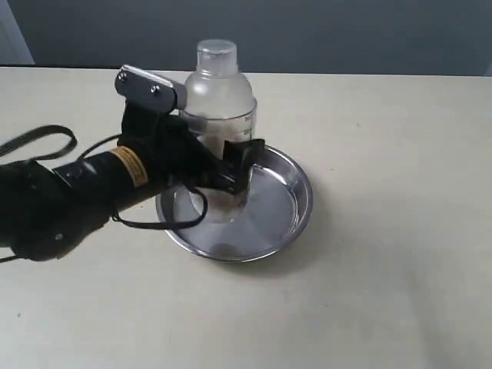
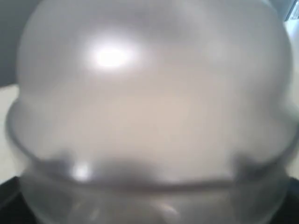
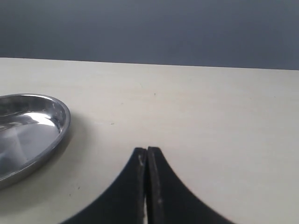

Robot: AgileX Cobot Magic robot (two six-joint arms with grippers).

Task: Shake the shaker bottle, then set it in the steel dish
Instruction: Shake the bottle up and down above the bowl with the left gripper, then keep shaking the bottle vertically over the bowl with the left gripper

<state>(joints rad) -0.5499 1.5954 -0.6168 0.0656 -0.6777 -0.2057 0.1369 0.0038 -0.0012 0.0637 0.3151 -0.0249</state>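
Fingers of the left gripper (image 1: pixel 231 163) clamp the shaker bottle (image 1: pixel 219 100) around its lower body, one black finger crossing the front of it in the exterior view; the bottle stands upright, domed top and small clear cap uppermost, printed marks showing on its frosted wall. Its base is seen against the steel dish (image 1: pixel 288 201), over the side nearer the left arm; whether it rests on the flat bottom or hangs above it cannot be told. The left wrist view is filled by the blurred dome of the bottle (image 2: pixel 149 116), pressed close to the lens. The right gripper (image 3: pixel 147 161) is seen only in its own wrist view; its two dark fingers meet with nothing between them, over the pale table (image 3: pixel 210 112), apart from the dish's shiny rim (image 3: pixel 65 122).
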